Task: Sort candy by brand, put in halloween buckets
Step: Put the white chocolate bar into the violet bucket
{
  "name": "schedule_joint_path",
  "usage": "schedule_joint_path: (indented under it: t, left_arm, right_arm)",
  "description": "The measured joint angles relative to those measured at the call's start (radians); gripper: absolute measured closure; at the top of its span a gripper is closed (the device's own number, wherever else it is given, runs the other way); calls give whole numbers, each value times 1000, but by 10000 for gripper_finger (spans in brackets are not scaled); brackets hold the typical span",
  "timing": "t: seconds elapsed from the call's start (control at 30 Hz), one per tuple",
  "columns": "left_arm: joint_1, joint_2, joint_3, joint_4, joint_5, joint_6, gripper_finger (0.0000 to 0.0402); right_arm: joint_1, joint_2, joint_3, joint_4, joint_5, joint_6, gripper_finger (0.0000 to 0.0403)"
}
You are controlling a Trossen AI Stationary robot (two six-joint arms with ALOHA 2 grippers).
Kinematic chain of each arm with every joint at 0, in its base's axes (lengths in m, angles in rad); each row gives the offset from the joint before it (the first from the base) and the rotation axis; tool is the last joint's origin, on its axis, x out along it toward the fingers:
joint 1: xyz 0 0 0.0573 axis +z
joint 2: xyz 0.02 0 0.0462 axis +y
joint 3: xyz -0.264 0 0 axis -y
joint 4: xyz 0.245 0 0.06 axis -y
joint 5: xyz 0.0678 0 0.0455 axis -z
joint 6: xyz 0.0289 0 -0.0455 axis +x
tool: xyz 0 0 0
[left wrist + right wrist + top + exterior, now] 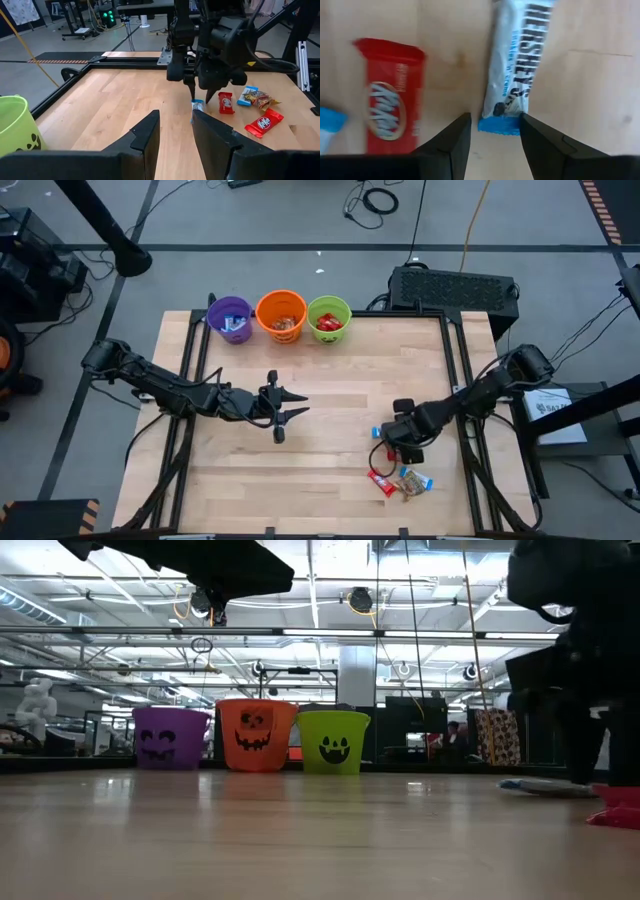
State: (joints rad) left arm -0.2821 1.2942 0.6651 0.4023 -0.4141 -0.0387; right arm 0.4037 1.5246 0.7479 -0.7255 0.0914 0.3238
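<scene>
My right gripper (398, 430) is open and points down at the table's right near part. In the right wrist view its fingers (492, 120) stand on either side of one end of a white-and-blue Hershey's bar (512, 65), which lies flat on the wood. A red KitKat (390, 117) lies beside that bar. More candy (405, 480) lies nearer the near edge: red, blue and gold wrappers (260, 107). My left gripper (175, 132) is open and empty, hovering at mid-table (283, 415). The purple (231, 320), orange (281, 316) and green (329, 318) buckets stand at the far edge. My right gripper comes from above, pointing down, with a finger on each long side of the Hershey's bar's blue end (499, 125), across the bar. The bar lies flat on the table. Whether the fingers touch it, I cannot tell.
All three buckets hold candy. Black rails (458, 380) run along the table's left and right sides, and a dark box (455, 288) sits beyond the far right corner. Bare wood lies between the buckets and both grippers.
</scene>
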Motion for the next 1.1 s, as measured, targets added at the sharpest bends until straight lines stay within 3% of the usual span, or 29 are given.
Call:
schedule_joint_path:
  t: [0.5,0.7,1.1]
  left_arm:
    - [0,0,0,0,0,0,279]
    - [0,0,0,0,0,0,279]
    - [0,0,0,-1,1,1,279]
  right_arm:
    - [-6,0,14,-16,-46,160,243]
    - [26,0,54,-95,-10,213,243]
    - [29,8,32,-46,5,271,230]
